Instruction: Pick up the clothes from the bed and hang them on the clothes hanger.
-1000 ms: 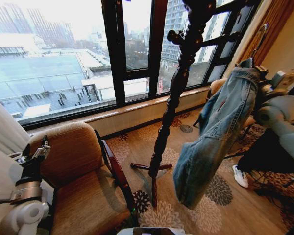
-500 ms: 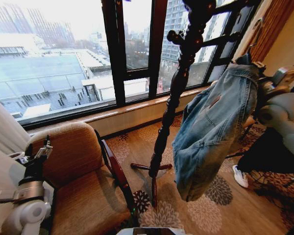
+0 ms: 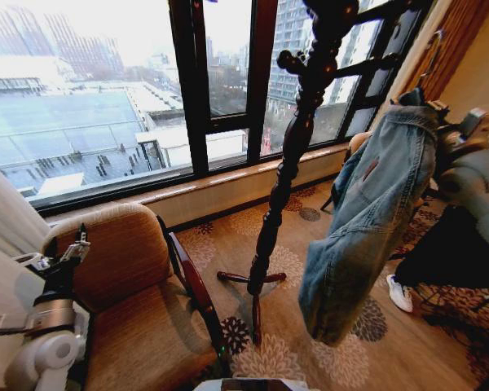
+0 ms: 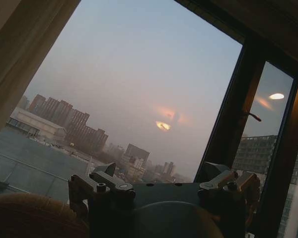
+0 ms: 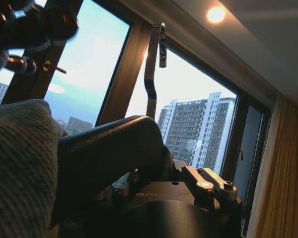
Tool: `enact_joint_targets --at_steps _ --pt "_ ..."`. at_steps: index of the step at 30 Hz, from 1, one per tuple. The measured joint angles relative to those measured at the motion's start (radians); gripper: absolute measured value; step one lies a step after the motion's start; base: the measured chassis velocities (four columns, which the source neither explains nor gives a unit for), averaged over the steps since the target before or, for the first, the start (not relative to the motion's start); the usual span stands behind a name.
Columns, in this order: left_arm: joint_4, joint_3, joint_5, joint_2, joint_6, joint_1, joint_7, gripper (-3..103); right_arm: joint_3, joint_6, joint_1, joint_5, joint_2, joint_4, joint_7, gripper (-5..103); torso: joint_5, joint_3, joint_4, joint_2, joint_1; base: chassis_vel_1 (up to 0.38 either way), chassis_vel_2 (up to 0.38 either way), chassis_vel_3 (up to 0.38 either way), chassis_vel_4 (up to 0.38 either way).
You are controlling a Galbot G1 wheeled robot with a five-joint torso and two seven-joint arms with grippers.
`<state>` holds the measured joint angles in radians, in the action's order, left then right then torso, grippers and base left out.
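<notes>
Jacket [image 3: 367, 220] hanging from the right pincer, off to the right of the coat stand [image 3: 297, 138].

Denim drapes long and loose, its hem clear above the patterned carpet [image 3: 310, 350], apart from the stand's dark twisted post. The black hanger [image 5: 114, 153] sits inside the shoulders, and its slim metal hook [image 5: 154, 74] pokes up toward the window [image 3: 130, 90]. The right pincer [image 5: 174, 186] is at the collar, clenched on the hanger's broad black shoulder in the right wrist view. The left pincer [image 3: 72, 248] is parked low on the left, roughly level beside the brown armchair [image 3: 134, 301]; its fingers [image 4: 107, 183] stand apart, released, nothing between them.
</notes>
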<state>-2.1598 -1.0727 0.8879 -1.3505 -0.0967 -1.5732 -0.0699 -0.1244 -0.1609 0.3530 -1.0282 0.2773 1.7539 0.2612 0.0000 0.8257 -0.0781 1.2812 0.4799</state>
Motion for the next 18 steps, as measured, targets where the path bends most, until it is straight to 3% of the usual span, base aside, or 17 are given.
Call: enact_joint_targets --at_steps 8,18 --pt "0.011 0.004 0.000 0.005 0.002 0.008 0.000 100 0.032 0.010 -0.016 0.006 0.030 -0.020 -0.024 30 -0.0001 0.000 0.0002 0.000 0.000 0.000 0.000 0.000 0.000" --pt "0.021 0.020 -0.012 -0.005 0.003 0.016 0.000 100 0.004 -0.001 -0.014 -0.016 0.021 0.102 -0.022 30 -0.0003 0.000 0.0002 0.000 0.000 0.000 0.000 0.000 0.000"
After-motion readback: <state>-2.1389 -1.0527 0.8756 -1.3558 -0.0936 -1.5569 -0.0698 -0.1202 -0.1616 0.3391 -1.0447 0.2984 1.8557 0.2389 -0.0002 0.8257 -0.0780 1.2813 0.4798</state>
